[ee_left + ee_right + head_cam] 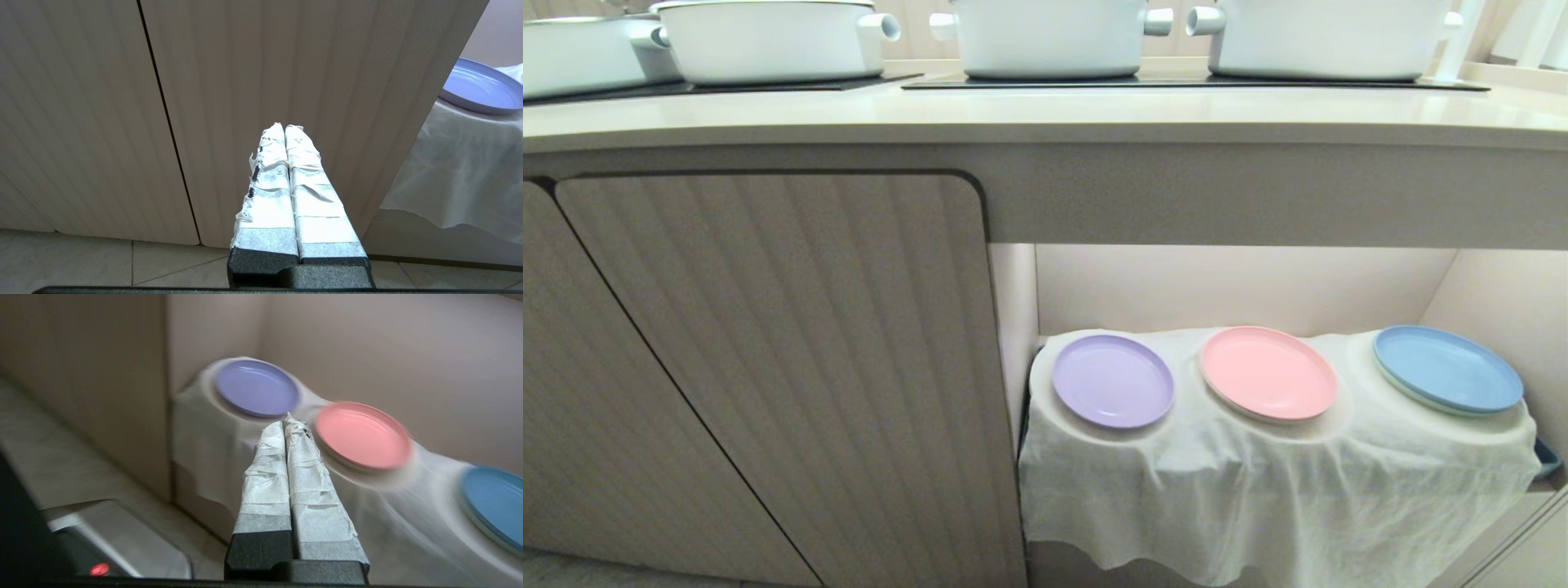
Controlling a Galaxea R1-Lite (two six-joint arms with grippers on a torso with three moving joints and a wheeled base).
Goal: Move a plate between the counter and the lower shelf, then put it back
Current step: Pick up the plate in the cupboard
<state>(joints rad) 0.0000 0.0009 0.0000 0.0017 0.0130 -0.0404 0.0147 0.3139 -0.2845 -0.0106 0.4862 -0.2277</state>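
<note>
Three round, shallow plastic plates lie on the lower shelf [1486, 286], one on each of the three raised humps of a single rumpled white cloth [1258, 498]: one matte lilac-purple plate [1112, 380] at left, one pink plate [1267, 373] in the middle, one blue plate [1447, 369] at right. On the one long beige counter [1045, 114] above, four white round pots with stubby side handles [768, 39] stand in the far row, across two black inset cooktop panels [1192, 82]. Two ribbed beige cabinet doors [784, 367] fill the left side.
</note>
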